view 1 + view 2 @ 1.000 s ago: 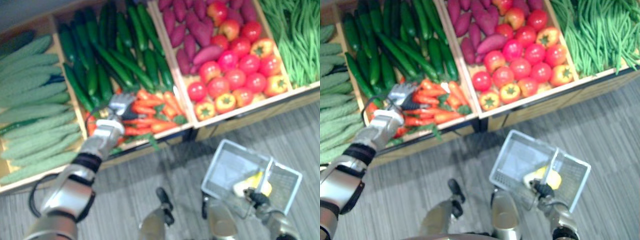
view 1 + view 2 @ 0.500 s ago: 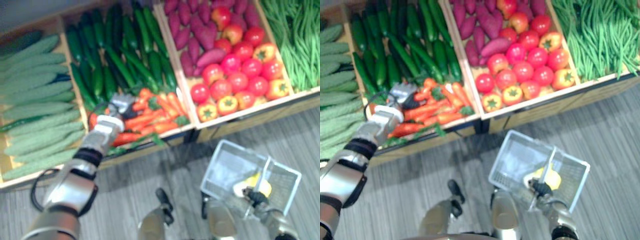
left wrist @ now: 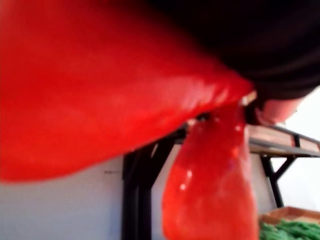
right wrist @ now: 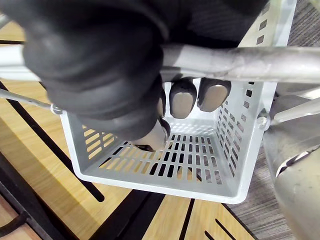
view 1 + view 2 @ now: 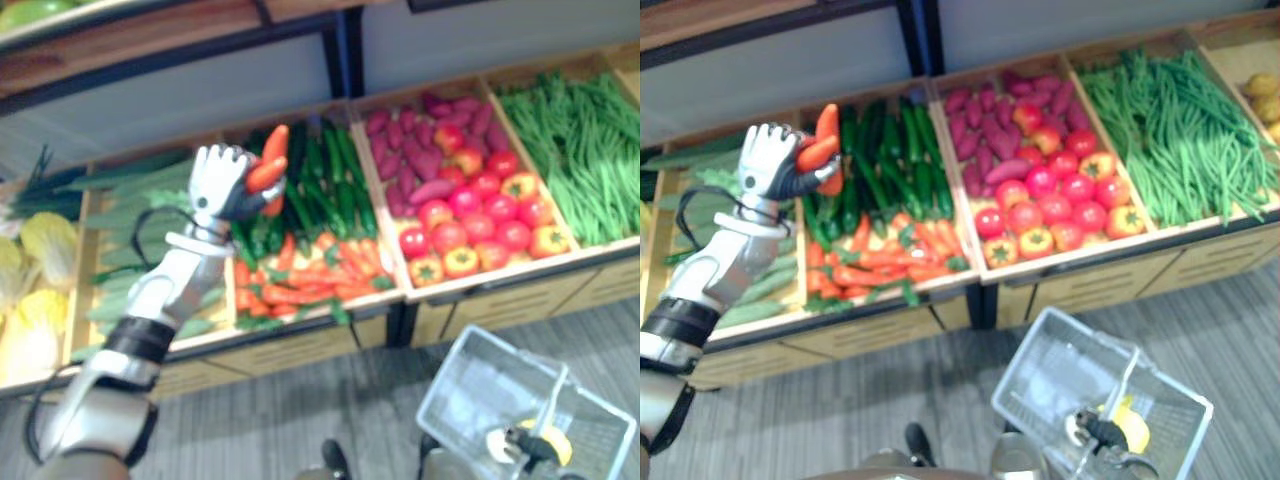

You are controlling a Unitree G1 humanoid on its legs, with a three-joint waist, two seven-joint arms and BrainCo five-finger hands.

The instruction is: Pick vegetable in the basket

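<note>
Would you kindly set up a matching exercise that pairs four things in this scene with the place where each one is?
Things:
1. carrots
2. basket
3. green beans
4. yellow item

Places:
A. in the crate just right of the tomatoes
B. gripped in the raised left hand
C. lying inside the basket
D. hanging by its handle from the right hand

Pairs: 1-B, 2-D, 3-A, 4-C.

Both eye views are looking down from the head, sharing crates and basket; wrist views are sitting very close against carrot and basket handle.
</note>
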